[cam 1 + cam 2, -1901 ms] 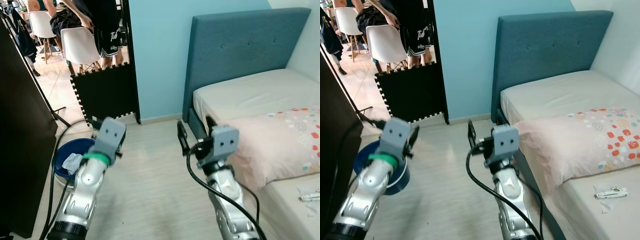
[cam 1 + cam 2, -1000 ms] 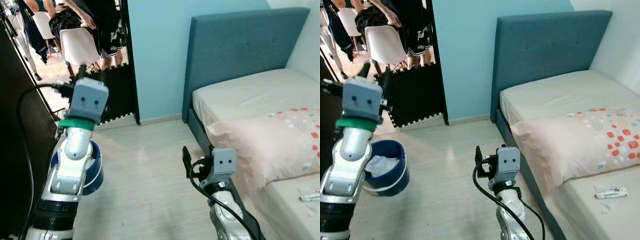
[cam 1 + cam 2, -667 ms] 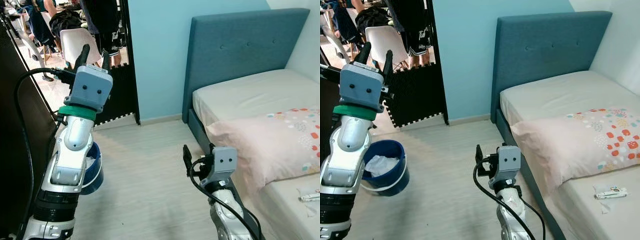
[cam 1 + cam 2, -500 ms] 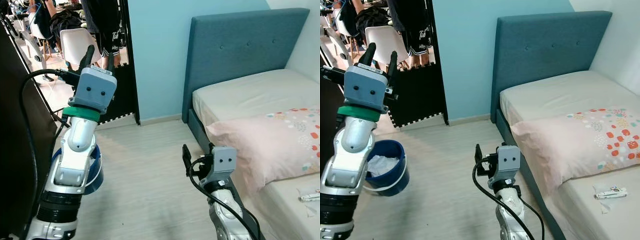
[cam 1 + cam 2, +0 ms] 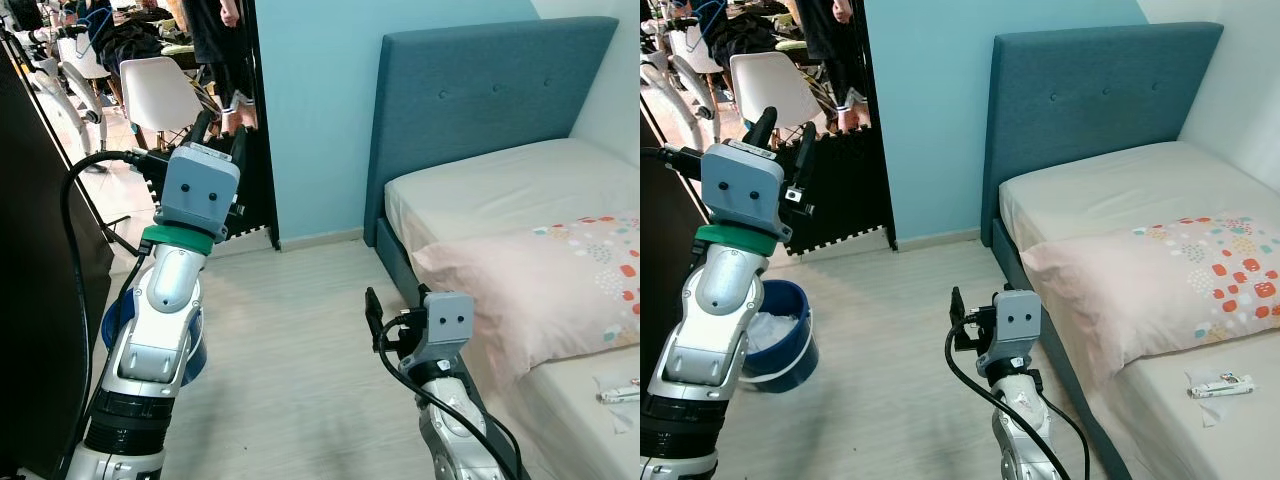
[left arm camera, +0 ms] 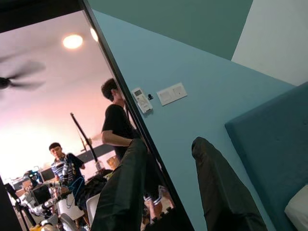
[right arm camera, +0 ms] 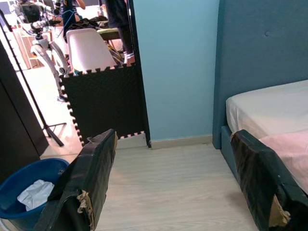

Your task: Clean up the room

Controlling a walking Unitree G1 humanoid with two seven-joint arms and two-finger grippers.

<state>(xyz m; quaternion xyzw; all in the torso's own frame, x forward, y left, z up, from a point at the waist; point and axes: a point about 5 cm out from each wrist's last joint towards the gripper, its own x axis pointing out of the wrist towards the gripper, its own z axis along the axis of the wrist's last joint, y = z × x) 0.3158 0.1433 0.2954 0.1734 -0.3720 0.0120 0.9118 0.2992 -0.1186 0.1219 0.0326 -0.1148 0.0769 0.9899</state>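
Observation:
A blue bucket (image 5: 790, 352) stands on the floor at my left, with crumpled white paper (image 5: 768, 331) inside; the bucket (image 7: 19, 185) is also in the right wrist view. A small white wrapper (image 5: 1220, 383) lies on the mattress at the near right. My left gripper (image 5: 222, 130) is raised high above the bucket, fingers pointing up, open and holding nothing. My right gripper (image 5: 958, 312) hangs low over the floor beside the bed, open and empty, its fingers (image 7: 91, 178) spread wide.
A teal bed (image 5: 1090, 100) with a pink dotted pillow (image 5: 1150, 275) takes up the right side. A black foam mat (image 5: 840, 190) blocks the doorway; people and a white chair (image 5: 160, 90) are beyond it. A dark cabinet (image 5: 40, 300) stands at the left. Pale wood floor (image 5: 890, 330) lies between.
My left arm has swung up from beside the bucket to stand upright and has drifted right. My right arm has dropped lower. The person in the doorway has shifted.

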